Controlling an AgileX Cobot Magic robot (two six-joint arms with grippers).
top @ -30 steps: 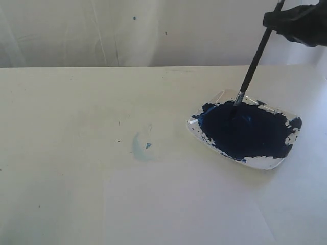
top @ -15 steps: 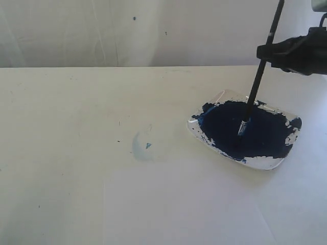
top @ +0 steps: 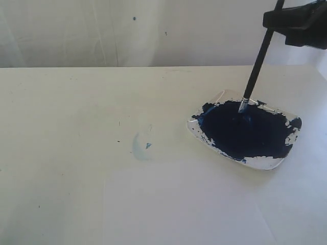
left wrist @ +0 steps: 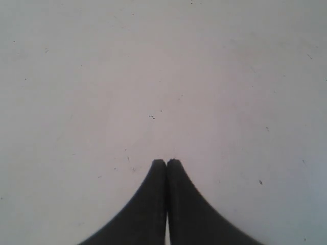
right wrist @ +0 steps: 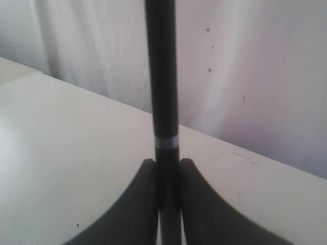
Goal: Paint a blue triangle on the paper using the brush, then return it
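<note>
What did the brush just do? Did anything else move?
The right gripper, shut on the brush, lifted a little and pulled the tip from the middle of the paint back to the far edge of the dish. The dish, pale smudge and blank paper stayed put.

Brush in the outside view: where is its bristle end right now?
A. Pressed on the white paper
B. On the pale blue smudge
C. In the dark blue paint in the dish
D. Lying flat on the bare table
C: the brush stands tilted with its bristle end in the dark blue paint, near the back of the dish and apart from the paper.
</note>
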